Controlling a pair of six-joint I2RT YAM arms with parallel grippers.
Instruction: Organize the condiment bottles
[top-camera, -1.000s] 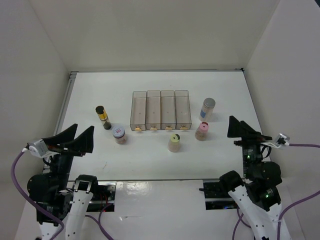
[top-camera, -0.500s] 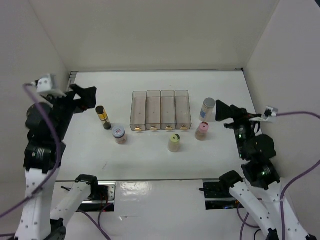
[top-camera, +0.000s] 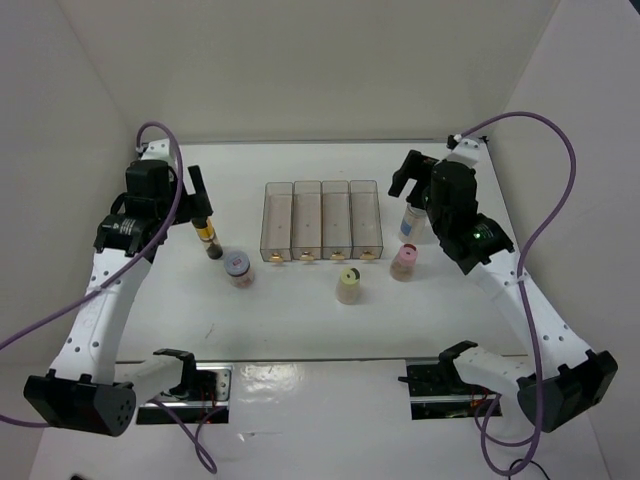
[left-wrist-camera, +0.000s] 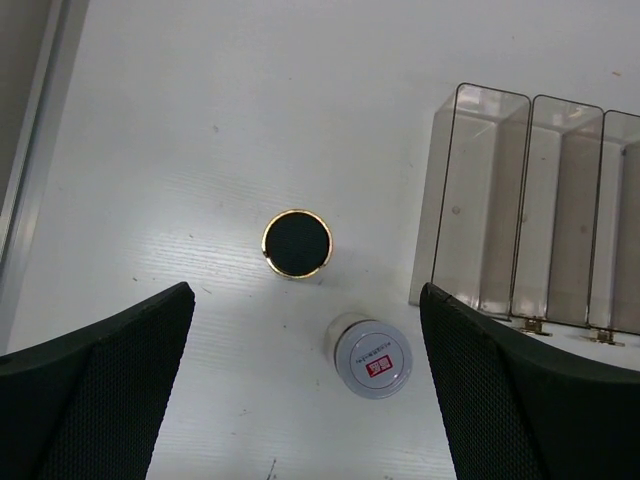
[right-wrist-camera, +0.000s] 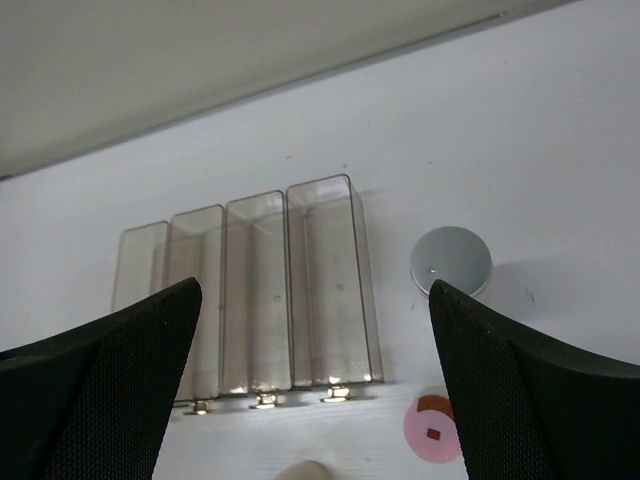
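Note:
Five jars stand on the white table around the clear rack (top-camera: 322, 220). The slim black-capped amber bottle (top-camera: 205, 229) and the white-lidded brown jar (top-camera: 238, 268) are left of it. The cream jar with the dark-dotted lid (top-camera: 348, 285) is in front, the pink jar (top-camera: 404, 262) and the grey-lidded blue-labelled jar (top-camera: 414, 222) to the right. My left gripper (top-camera: 197, 193) hangs open and empty above the amber bottle (left-wrist-camera: 297, 243), with the brown jar (left-wrist-camera: 372, 358) below it. My right gripper (top-camera: 408, 186) hangs open and empty above the rack's right end, near the grey lid (right-wrist-camera: 451, 261) and the pink lid (right-wrist-camera: 435, 428).
The rack (left-wrist-camera: 520, 235) has four upright slots, all empty, also seen in the right wrist view (right-wrist-camera: 250, 290). White walls close the table at the back and sides, with a metal strip (left-wrist-camera: 30, 150) along the left edge. The cream jar's top (right-wrist-camera: 305, 470) shows at the bottom.
Both arms have reached forward over the table: the left to above the amber bottle, the right to above the rack's right end. No jar has moved.

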